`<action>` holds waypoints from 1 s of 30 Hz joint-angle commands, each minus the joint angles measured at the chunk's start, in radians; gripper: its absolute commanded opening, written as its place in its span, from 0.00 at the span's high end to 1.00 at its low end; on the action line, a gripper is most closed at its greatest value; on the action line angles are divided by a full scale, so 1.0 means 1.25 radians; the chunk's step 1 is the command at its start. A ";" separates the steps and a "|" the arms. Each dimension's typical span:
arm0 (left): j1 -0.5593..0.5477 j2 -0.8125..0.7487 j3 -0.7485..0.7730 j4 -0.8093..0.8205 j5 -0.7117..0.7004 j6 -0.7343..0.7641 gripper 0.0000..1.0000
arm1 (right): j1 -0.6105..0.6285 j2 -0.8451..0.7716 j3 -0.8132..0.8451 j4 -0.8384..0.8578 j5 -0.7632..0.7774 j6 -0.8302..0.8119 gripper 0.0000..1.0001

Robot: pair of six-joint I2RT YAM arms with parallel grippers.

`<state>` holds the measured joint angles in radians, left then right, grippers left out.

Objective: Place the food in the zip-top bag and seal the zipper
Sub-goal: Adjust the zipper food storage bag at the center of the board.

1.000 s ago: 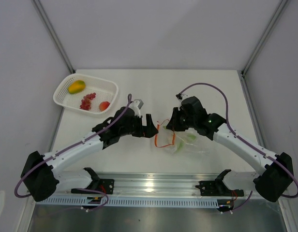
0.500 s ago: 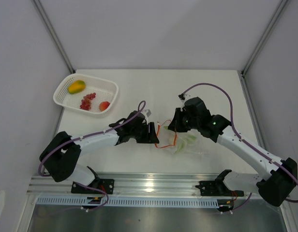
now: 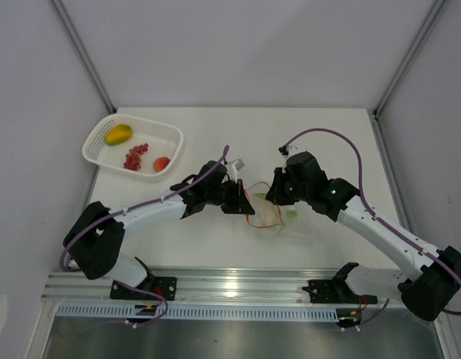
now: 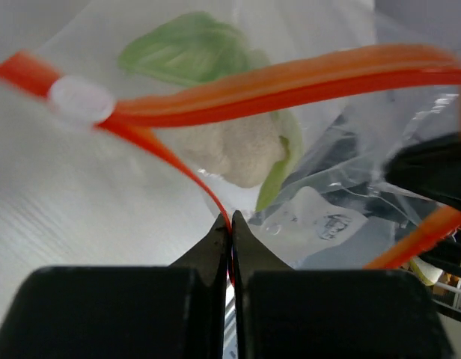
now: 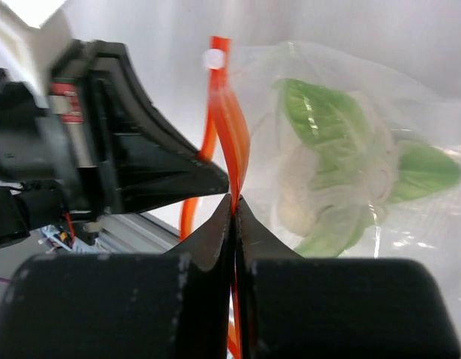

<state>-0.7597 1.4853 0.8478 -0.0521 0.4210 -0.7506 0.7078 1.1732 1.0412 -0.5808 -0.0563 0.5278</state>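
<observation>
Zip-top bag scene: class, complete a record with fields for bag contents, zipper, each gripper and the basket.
bag contents: white-and-green vegetable inside the zip-top bag
zipper: unsealed, strips parted past the white slider
left gripper: shut on the zipper
right gripper: shut on the zipper
basket: holds mango, grape bunch, red-orange round fruit

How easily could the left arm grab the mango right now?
Probably not yet: the left gripper is shut on the zipper. The mango lies uncovered in the basket, so letting go should free the way.
</observation>
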 commanded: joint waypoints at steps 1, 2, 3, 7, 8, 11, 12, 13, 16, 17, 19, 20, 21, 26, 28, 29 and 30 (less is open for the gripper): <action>-0.001 -0.070 0.089 0.002 0.074 0.036 0.99 | 0.003 -0.045 0.004 -0.019 0.045 -0.049 1.00; -0.002 -0.074 0.113 -0.010 0.083 0.040 0.99 | 0.003 -0.051 0.004 -0.018 0.045 -0.054 1.00; -0.007 -0.079 0.125 -0.011 0.101 0.044 0.99 | 0.004 -0.067 0.004 -0.019 0.045 -0.064 1.00; -0.024 -0.089 0.198 -0.033 0.134 0.051 0.99 | 0.004 -0.114 0.000 -0.020 0.045 -0.072 1.00; -0.028 -0.087 0.226 -0.040 0.139 0.049 0.99 | 0.004 -0.121 -0.002 -0.015 0.045 -0.075 1.00; -0.029 -0.090 0.238 -0.052 0.137 0.051 0.99 | 0.004 -0.137 0.001 -0.027 0.083 -0.076 1.00; -0.029 -0.092 0.237 -0.060 0.130 0.058 1.00 | 0.003 -0.137 0.003 -0.031 0.088 -0.077 1.00; -0.029 -0.091 0.237 -0.083 0.110 0.062 0.99 | 0.004 -0.140 0.003 -0.035 0.101 -0.076 1.00; -0.029 -0.094 0.227 -0.120 0.076 0.070 0.99 | 0.003 -0.154 -0.003 -0.045 0.132 -0.065 1.00; -0.029 -0.094 0.224 -0.130 0.067 0.074 0.99 | 0.003 -0.163 -0.005 -0.048 0.139 -0.063 1.00; -0.029 -0.101 0.216 -0.150 0.045 0.081 0.99 | 0.002 -0.173 -0.005 -0.052 0.152 -0.063 1.00; -0.028 -0.103 0.215 -0.172 0.017 0.085 0.99 | 0.003 -0.176 -0.003 -0.054 0.158 -0.064 1.00; -0.028 -0.106 0.214 -0.183 0.003 0.091 0.99 | 0.002 -0.183 -0.002 -0.056 0.158 -0.066 1.00; -0.022 -0.123 0.215 -0.217 -0.026 0.105 0.76 | 0.002 -0.185 -0.002 -0.057 0.158 -0.070 1.00; -0.018 -0.130 0.214 -0.222 -0.035 0.110 0.66 | 0.002 -0.180 -0.005 -0.053 0.155 -0.072 1.00; -0.016 -0.141 0.215 -0.222 -0.040 0.112 0.50 | 0.002 -0.178 -0.005 -0.053 0.157 -0.072 1.00; -0.013 -0.145 0.215 -0.229 -0.052 0.117 0.43 | 0.002 -0.174 -0.003 -0.053 0.155 -0.074 1.00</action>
<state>-0.7864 1.3628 1.1091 -0.3168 0.4023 -0.6376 0.7074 0.9569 1.0294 -0.6624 0.1162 0.4503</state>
